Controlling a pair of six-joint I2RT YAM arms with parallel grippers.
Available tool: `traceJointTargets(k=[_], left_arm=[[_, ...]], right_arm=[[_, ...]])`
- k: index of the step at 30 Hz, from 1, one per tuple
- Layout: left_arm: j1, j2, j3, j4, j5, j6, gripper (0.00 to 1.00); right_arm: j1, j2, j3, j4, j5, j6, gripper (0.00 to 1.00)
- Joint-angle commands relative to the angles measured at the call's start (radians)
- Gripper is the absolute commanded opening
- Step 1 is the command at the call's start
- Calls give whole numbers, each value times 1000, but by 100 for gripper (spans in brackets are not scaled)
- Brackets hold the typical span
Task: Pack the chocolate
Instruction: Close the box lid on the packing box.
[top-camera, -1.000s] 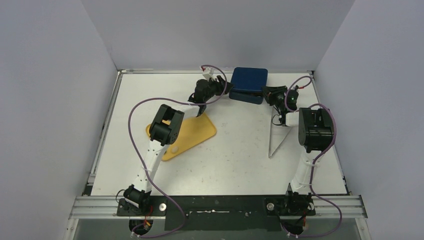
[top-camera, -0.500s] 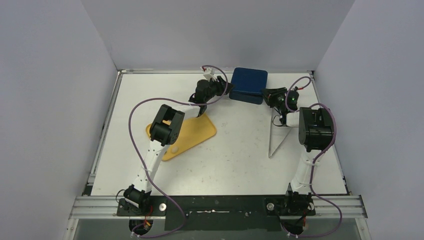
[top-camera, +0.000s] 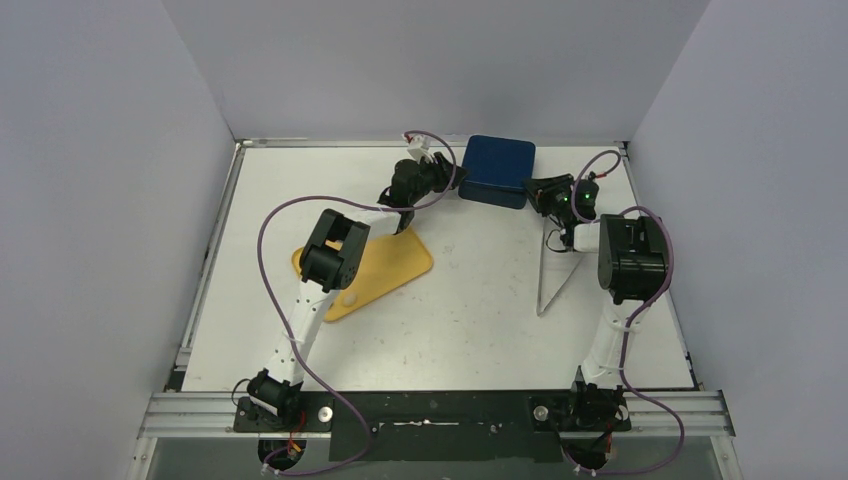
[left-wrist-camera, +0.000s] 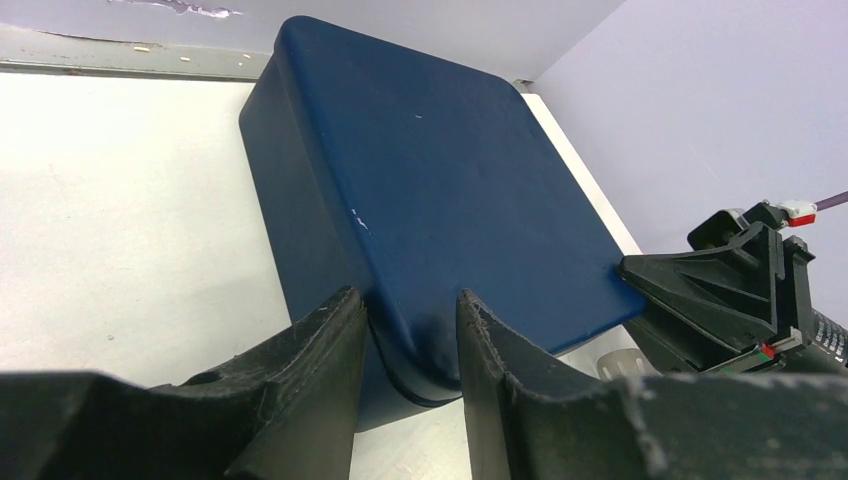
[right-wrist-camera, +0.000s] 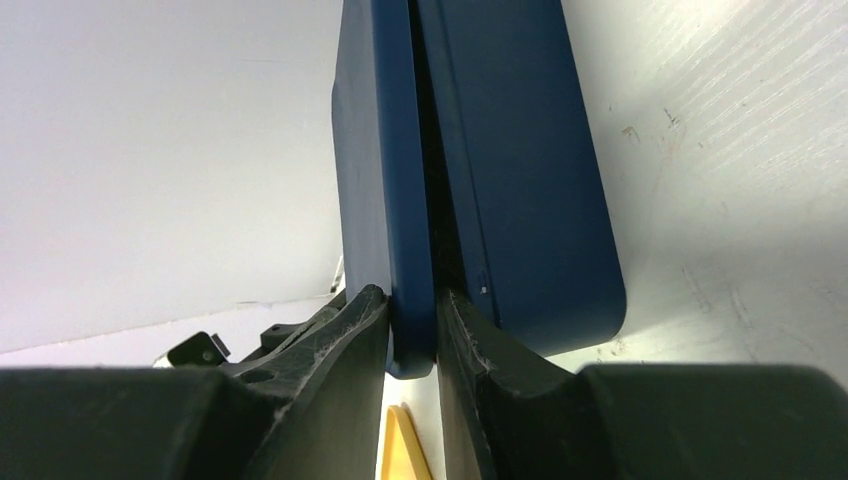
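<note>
No chocolate shows in any view. The dark blue box (top-camera: 497, 170) stands at the back of the table with its lid (right-wrist-camera: 385, 150) not fully down on it. My left gripper (top-camera: 453, 184) is at the box's near left corner. In the left wrist view that rounded corner (left-wrist-camera: 420, 340) sits between the jaws of the left gripper (left-wrist-camera: 412, 310), which press on it. My right gripper (top-camera: 537, 190) is at the box's right side. In the right wrist view the right gripper (right-wrist-camera: 412, 300) has one jaw outside the lid's rim and the other in the seam above the box base (right-wrist-camera: 520, 150).
A yellow tray (top-camera: 385, 265) lies bare on the table left of centre, partly under the left arm; its tip (right-wrist-camera: 403, 450) shows below the right jaws. A thin grey V-shaped tool (top-camera: 555, 280) lies in front of the right gripper. The back wall stands close behind the box.
The lid, which sat higher over the box, has come down closer to it. The left jaws have narrowed onto the corner. The right jaws have eased slightly wider.
</note>
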Motion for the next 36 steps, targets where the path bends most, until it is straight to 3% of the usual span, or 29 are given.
traceJointTargets(k=[1,27,36], left_arm=[[-6,-32,10,40,12,9,35],[-15,-48,-23,82,38,6,33],[-21,-49,-19,83,41,14,33]], right_arm=[[-13,-55,31,-75,29,-73,25],[-19,-172,67,-377,161,-290,31],[-20,-184,70,-287,145,-323,36]])
